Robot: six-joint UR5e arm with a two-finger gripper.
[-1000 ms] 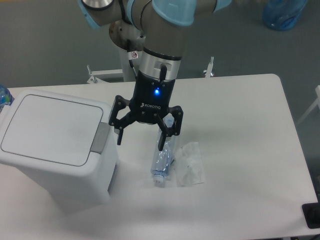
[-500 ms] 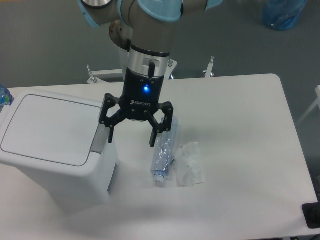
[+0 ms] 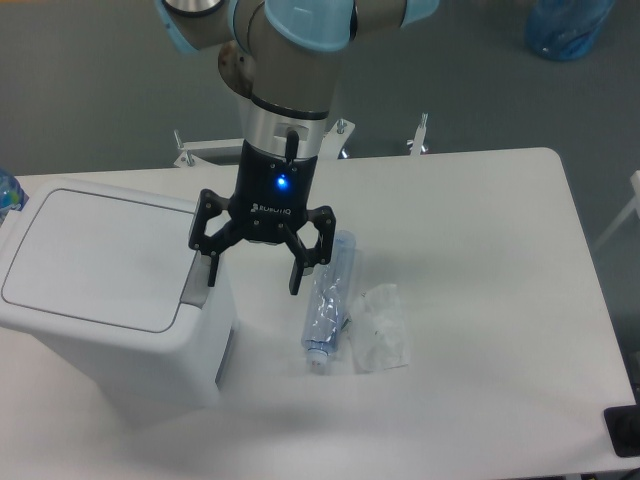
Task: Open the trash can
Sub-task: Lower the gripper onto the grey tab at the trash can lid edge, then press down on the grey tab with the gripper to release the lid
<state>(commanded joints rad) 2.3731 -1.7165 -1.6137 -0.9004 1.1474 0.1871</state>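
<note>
One white table fills most of the view, and everything else is placed here by reference to the trash can, the big white boxy bin standing on the table's left part. Its flat lid lies down and closed, with the grey rectangular latch on the edge facing right. Above and to the right of the can, the robot arm comes down from the top of the view, with pale blue joint covers and a silver wrist section. Below it hangs the black gripper, a blue light glowing on its body; its two fingers are spread wide apart and hold nothing. One fingertip sits right at the can's latch edge, though contact cannot be judged from this view, while the other fingertip hangs to the right of the can, over the table. Further right of the can, a clear crushed plastic bottle lies on its side, and just beyond it lies a crumpled clear plastic wrapper.
</note>
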